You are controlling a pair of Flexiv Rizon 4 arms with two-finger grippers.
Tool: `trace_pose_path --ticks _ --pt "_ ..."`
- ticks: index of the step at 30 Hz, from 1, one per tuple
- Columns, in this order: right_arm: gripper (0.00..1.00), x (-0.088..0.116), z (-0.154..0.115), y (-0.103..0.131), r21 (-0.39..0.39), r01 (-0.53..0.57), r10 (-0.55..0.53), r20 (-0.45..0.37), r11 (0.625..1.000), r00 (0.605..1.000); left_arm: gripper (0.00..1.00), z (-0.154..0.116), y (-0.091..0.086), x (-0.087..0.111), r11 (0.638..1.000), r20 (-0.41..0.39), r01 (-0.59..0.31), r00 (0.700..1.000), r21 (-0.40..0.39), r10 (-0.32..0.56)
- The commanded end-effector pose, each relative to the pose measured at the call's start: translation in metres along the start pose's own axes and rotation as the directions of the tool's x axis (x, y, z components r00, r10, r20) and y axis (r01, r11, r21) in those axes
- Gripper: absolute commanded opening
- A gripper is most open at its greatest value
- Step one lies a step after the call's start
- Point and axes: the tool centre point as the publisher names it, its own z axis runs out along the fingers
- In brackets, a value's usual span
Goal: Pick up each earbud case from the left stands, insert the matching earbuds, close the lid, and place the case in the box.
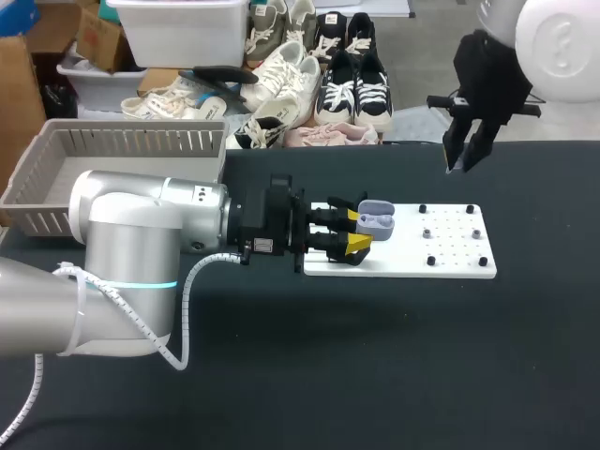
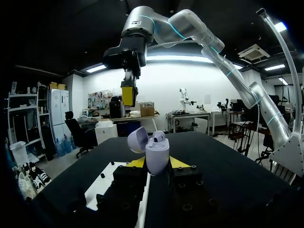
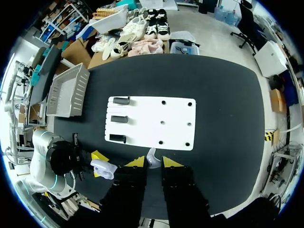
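Left hand (image 2: 156, 164) clamps the open case (image 2: 157, 154); right hand (image 1: 466, 157), one o'clock of the board (image 1: 455, 261), pinches an earbud (image 3: 151, 157) only its wrist view shows.

Cropped at the head view's edges: left arm (image 1: 56, 309), right arm (image 1: 553, 47). Hidden inside left pincer (image 2: 157, 163): base of earbud case (image 2: 157, 153). Too small to make out: earbud (image 3: 152, 156) in right pincer (image 3: 153, 162).

In the middle of the desk (image 1: 375, 356), a board (image 1: 450, 255). Left and behind, at the desk's rear corner, a basket (image 1: 56, 187). Over the board's left end, a case (image 1: 377, 222) in the left claw (image 1: 356, 232). High behind the board's right half, the right claw (image 1: 466, 161), with an earbud (image 3: 152, 157) between its fingers.
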Motion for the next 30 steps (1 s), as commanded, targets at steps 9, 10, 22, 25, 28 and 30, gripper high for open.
trace_pose_path --ticks 9,10,22,25,28,30 --pt "0.00 0.005 -0.003 0.005 -0.008 0.004 -0.004 0.009 1.000 1.000 0.00 0.000 -0.001 0.000 1.000 0.001 -0.002 1.000 -0.007 0.002" --pt "0.00 0.008 -0.004 0.009 -0.012 0.014 -0.014 0.008 1.000 1.000 0.00 0.000 -0.001 0.000 1.000 0.001 -0.002 1.000 -0.007 0.002" --pt "0.00 0.048 -0.043 0.060 0.010 0.146 -0.146 0.002 0.989 0.989 0.00 0.000 -0.001 0.000 1.000 0.001 -0.002 1.000 -0.007 0.002" --pt "0.00 0.058 -0.050 0.068 0.018 0.166 -0.166 -0.002 0.986 0.986 0.00 0.000 -0.001 0.000 1.000 0.001 -0.002 1.000 -0.007 0.002" --pt "0.00 0.069 -0.053 0.079 0.033 0.195 -0.194 -0.014 0.980 0.981 0.00 0.000 -0.001 0.000 1.000 0.001 -0.002 1.000 -0.007 0.002" --pt "0.00 0.075 -0.053 0.085 0.040 0.208 -0.207 -0.021 0.977 0.978 0.00 0.000 -0.001 0.000 1.000 0.001 -0.002 1.000 -0.007 0.002"
